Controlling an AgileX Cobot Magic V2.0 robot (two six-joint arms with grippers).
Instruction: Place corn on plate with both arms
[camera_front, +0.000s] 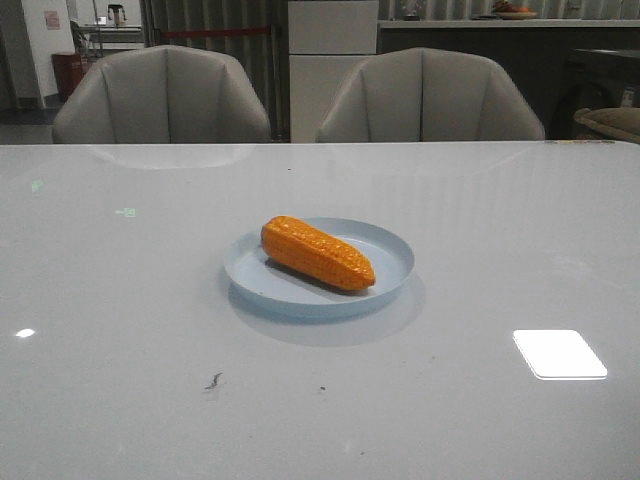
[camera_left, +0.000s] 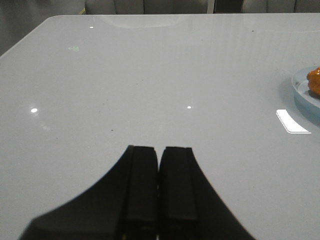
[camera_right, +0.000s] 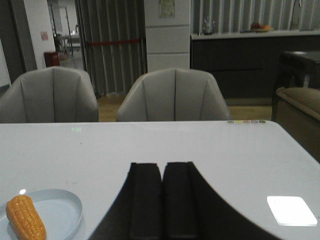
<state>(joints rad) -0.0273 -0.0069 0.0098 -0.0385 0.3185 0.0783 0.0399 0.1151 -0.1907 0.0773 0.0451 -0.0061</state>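
On the left of the front view the pale grey worktop (camera_front: 120, 330) is glossy, with a small dark scuff mark (camera_front: 213, 381) low and left of centre. At the middle of the frame sits the plate (camera_front: 392, 245), pale blue and round, and the corn (camera_front: 317, 252) lies on it, slanting from its blunt end at upper left to its tapered tip at lower right, resting inside the rim. To the lower right a bright rectangular reflection (camera_front: 560, 353) shines on the surface. Two grey chairs (camera_front: 162, 96) stand behind the far edge.

In the left wrist view the left arm's fingers (camera_left: 145, 190) are pressed together, nothing between them, above bare worktop; the plate and an orange bit of corn show at the right edge, well apart from them.

In the right wrist view the corn and plate are at the lower left corner, and the right arm's fingers (camera_right: 145, 205), at bottom centre, are likewise closed against each other and hold nothing.
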